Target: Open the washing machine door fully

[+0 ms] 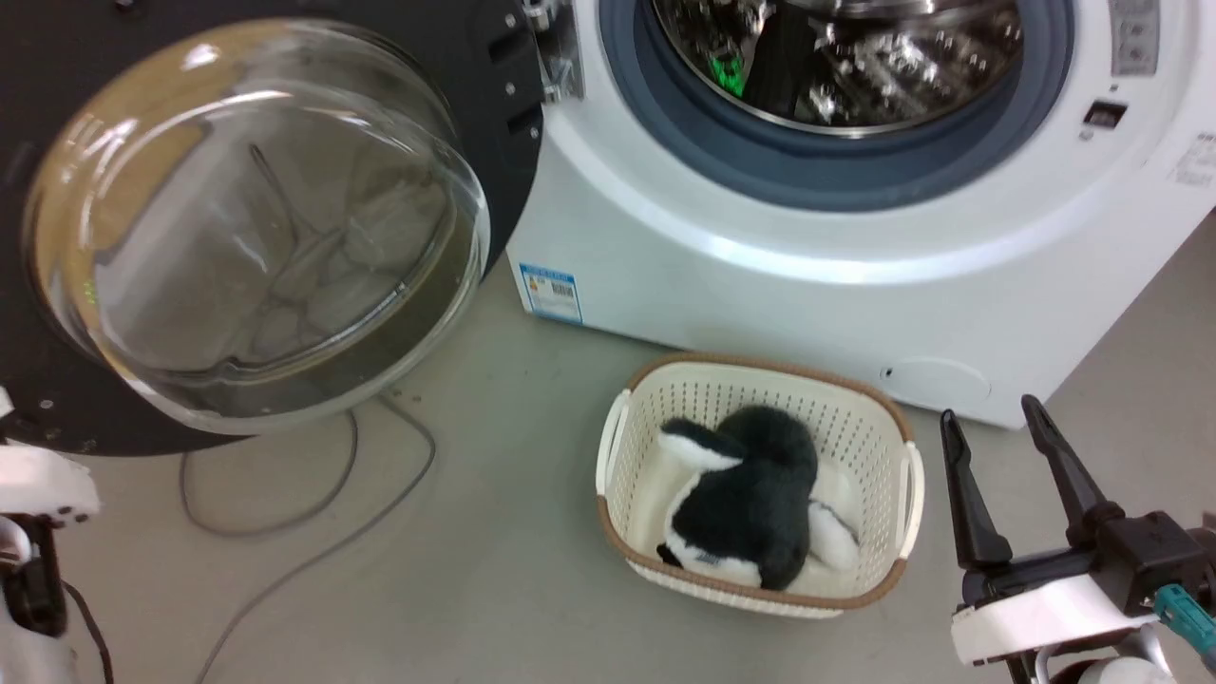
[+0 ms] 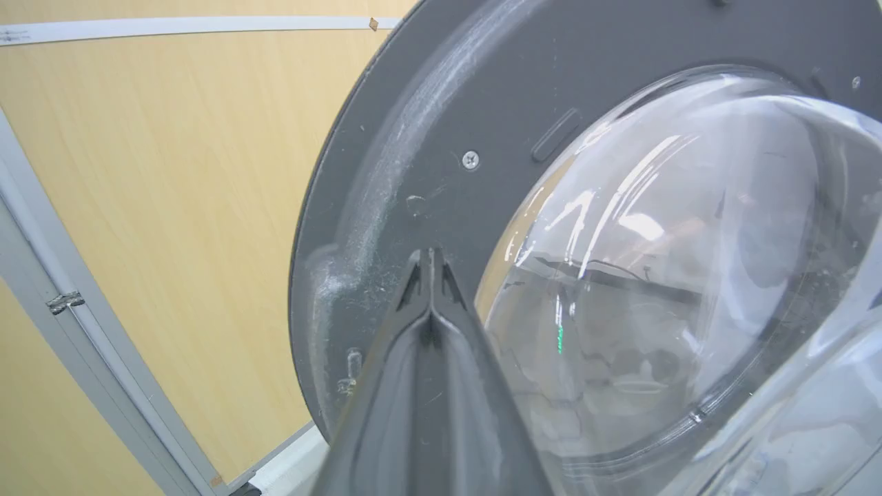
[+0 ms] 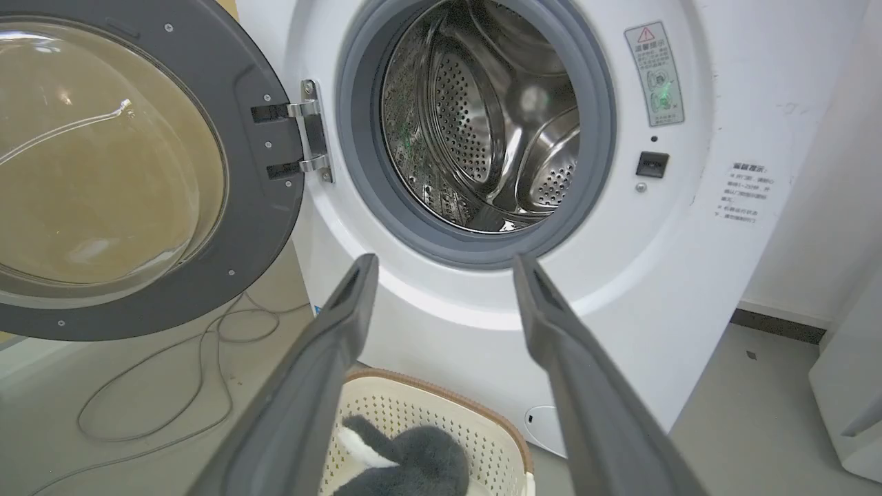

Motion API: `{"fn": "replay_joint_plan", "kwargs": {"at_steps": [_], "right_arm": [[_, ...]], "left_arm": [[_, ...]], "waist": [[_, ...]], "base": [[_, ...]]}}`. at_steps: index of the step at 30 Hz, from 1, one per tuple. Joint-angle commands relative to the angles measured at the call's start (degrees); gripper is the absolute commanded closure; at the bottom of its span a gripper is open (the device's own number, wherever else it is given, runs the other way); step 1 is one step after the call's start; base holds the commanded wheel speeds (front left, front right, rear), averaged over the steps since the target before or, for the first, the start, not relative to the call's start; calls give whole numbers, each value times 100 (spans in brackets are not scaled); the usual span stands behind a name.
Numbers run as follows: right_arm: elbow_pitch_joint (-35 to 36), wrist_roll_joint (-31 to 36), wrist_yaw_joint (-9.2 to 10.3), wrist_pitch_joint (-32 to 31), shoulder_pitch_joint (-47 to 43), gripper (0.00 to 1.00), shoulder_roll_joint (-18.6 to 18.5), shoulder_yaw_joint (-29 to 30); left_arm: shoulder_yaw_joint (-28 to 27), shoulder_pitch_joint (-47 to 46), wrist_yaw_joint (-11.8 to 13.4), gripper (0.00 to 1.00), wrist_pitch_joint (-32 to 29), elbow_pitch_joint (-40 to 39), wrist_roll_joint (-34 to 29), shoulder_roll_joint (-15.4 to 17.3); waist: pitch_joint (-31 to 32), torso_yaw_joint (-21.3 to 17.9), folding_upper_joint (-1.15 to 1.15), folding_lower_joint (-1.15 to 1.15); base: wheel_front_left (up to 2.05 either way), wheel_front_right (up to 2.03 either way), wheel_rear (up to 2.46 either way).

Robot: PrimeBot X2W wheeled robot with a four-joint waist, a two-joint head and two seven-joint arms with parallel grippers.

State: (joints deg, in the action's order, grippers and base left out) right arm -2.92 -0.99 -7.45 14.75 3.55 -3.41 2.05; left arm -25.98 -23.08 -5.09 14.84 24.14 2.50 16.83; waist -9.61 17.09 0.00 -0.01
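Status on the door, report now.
Left gripper shut, at the washing machine door's inner ring. Right gripper open, empty. Door swung wide, drum exposed. Basket on floor, apart from door.

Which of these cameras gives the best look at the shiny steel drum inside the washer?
The right wrist view: the drum sits almost whole in the frame, holes and ribs sharp. The head view cuts it off at the top edge. The left wrist view faces the washing machine door.

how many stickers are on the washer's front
3: blue sticker at lower left, warning label right of the drum, text label lower right of that. More may be hidden.
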Motion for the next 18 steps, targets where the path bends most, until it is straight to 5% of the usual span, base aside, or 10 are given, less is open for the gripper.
{"fn": "replay_joint_plan", "kwargs": {"at_steps": [1, 18], "right_arm": [[11, -4, -3, 25, -80, 0, 32, 20], [143, -293, -3, 25, -537, 0, 52, 147]], "left_arm": [[44, 116, -21, 100, 16, -101, -48, -47], [789, 1343, -108, 100, 16, -1639, -219, -893]], "waist": [[129, 12, 0, 1], [788, -159, 0, 1]], "base": [[0, 0, 0], [0, 0, 0]]}}
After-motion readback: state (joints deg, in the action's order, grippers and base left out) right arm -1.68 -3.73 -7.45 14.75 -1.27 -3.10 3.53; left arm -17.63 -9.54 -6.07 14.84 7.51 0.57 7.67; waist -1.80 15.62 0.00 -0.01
